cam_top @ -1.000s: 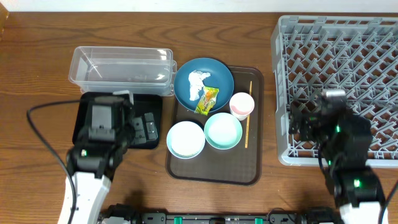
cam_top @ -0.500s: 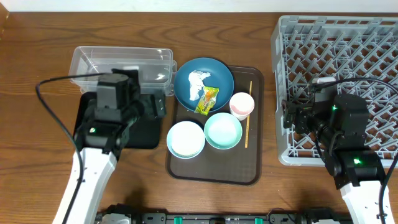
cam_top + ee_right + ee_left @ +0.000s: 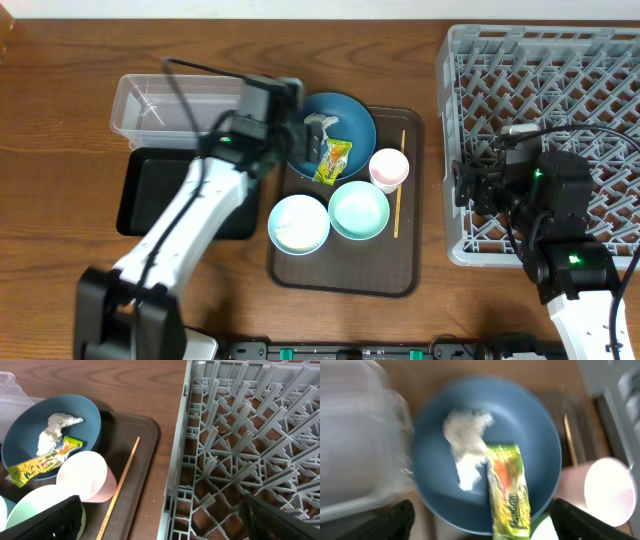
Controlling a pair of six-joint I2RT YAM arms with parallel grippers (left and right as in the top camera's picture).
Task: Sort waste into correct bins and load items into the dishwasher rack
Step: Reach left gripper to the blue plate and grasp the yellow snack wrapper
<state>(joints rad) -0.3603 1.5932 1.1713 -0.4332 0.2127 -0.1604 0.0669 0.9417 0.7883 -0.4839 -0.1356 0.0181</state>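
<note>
A dark blue plate (image 3: 350,125) sits at the back of the brown tray and carries a crumpled white tissue (image 3: 318,126) and a yellow-green wrapper (image 3: 334,160). My left gripper (image 3: 303,135) hovers open over the plate's left side. In the left wrist view its fingertips (image 3: 395,520) straddle the plate (image 3: 435,485), with the wrapper (image 3: 507,490) between them and the tissue (image 3: 465,442) just beyond. My right gripper (image 3: 470,190) is open and empty over the left rim of the grey rack (image 3: 545,120). The right wrist view shows that rim (image 3: 175,475) between the fingers.
A clear tub (image 3: 170,105) and a black tray (image 3: 150,195) lie left of the brown tray (image 3: 345,272). On the brown tray stand two pale bowls (image 3: 299,222) (image 3: 359,210), a pinkish cup (image 3: 388,168) and chopsticks (image 3: 399,195).
My left arm has swung from above the black tray up and right to above the blue plate, its jaws narrowing slightly. The right arm shifted a little, then held still.
</note>
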